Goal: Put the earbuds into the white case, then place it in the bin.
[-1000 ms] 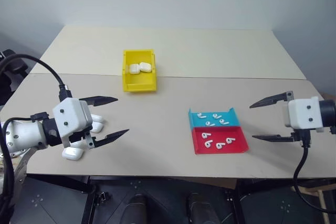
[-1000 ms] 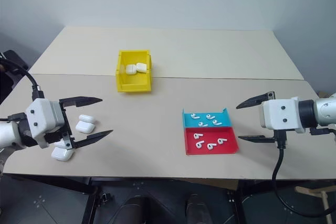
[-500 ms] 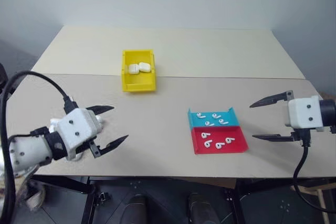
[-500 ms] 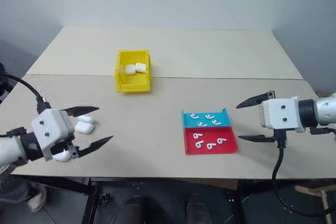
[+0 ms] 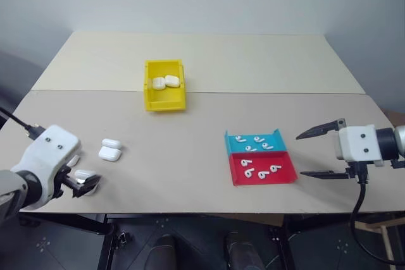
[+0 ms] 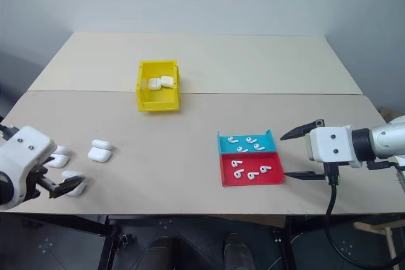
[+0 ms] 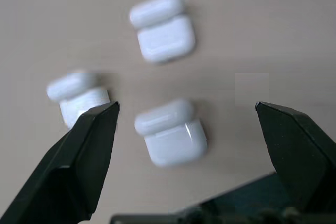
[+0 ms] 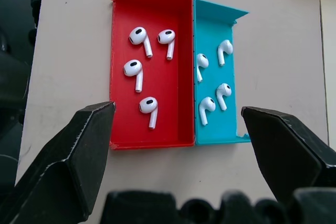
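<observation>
Three white cases lie with lids flipped open at the table's near left: one [image 5: 110, 150] towards the middle, one [image 6: 58, 157] by the left edge, and one [image 7: 172, 134] nearest me. My left gripper [image 7: 186, 107] hangs open, tipped down over that nearest case, a finger on either side and not touching it. Several earbuds [image 8: 138, 69] lie in the red tray [image 5: 281, 176] and several more earbuds [image 8: 224, 48] in the blue tray [image 5: 276, 138]. My right gripper [image 5: 299, 155] stands open just right of the trays, holding nothing. The yellow bin [image 5: 166, 102] sits further back with two shut cases [image 5: 166, 81] inside.
The two trays sit side by side at the near right, the blue one behind the red one. A seam [image 5: 253, 93] runs across between the near table and the far one, under the bin. The near table edge is close under both grippers.
My left gripper has swung left and down towards the near edge and tipped over to point down at the cases. The right gripper has kept still and open.
</observation>
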